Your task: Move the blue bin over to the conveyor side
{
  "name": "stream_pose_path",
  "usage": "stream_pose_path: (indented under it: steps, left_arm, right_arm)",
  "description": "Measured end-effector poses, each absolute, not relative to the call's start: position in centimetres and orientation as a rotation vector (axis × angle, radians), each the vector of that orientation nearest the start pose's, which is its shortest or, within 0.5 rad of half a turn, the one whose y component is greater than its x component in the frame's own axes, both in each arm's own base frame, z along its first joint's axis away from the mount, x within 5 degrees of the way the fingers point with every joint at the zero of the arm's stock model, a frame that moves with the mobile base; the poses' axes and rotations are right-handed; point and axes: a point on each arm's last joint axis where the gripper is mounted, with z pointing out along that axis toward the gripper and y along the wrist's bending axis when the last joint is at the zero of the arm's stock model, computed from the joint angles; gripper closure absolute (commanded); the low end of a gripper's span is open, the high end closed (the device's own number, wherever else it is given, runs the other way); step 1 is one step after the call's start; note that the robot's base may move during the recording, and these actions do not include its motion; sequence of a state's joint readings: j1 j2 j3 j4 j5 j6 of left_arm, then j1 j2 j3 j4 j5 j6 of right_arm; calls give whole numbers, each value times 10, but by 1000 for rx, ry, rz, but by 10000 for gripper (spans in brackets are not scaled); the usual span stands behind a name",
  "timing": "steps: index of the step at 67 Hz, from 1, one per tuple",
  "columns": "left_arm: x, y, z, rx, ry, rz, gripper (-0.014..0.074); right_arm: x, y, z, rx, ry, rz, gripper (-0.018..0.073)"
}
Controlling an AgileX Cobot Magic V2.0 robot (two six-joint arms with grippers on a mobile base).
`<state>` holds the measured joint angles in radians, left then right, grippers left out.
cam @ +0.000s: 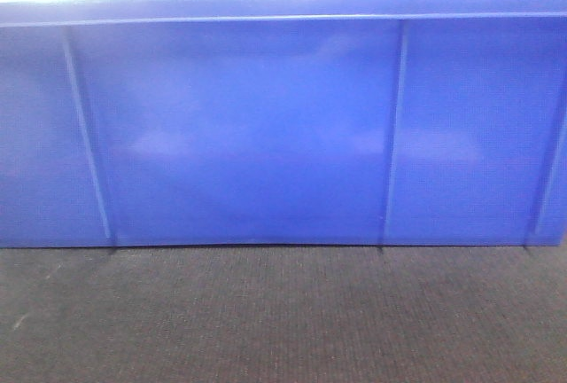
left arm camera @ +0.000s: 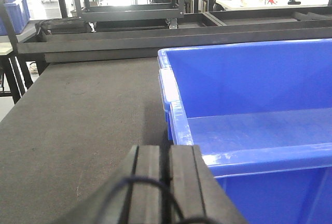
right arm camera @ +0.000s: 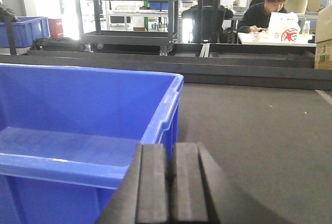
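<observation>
**Bin sits between my two arms, long axis running across them**

From my left wrist view, the left gripper [left arm camera: 165, 182] has its two black pads pressed together, nothing between them, and it sits at the near-left corner of the blue bin [left arm camera: 249, 130], just outside the rim. From my right wrist view the right gripper [right arm camera: 171, 187] is likewise closed on nothing, at the near-right corner, just beside the rim. So the bin's long axis runs left to right between the arms, and neither arm looks clearly nearer; each faces one end.

I cannot tell whether either gripper touches the plastic.

Ahead of both wrists, the bin's open, empty inside stretches away. In the front view its long ribbed wall fills the frame, resting flat on the conveyor side [cam: 283, 321], the dark woven surface that also spreads out past both ends of the bin.

Beyond lies a dark metal rail [right arm camera: 207, 68], then shelving and a seated person [right arm camera: 267, 11]
</observation>
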<state>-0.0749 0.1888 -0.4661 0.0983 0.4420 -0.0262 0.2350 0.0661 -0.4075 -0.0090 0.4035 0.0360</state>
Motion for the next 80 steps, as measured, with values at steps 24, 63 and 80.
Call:
stream_pose_path:
  steps: [24, 63, 80]
  left_arm:
    - [47, 1, 317, 85, 1644, 36, 613]
    - [56, 2, 211, 13, 1568, 73, 613]
    - [57, 2, 207, 13, 1547, 71, 613]
  right_arm:
    - [30, 7, 307, -158, 1541, 204, 645]
    - [30, 7, 307, -158, 1539, 204, 645]
    - [30, 7, 307, -158, 1538, 204, 645]
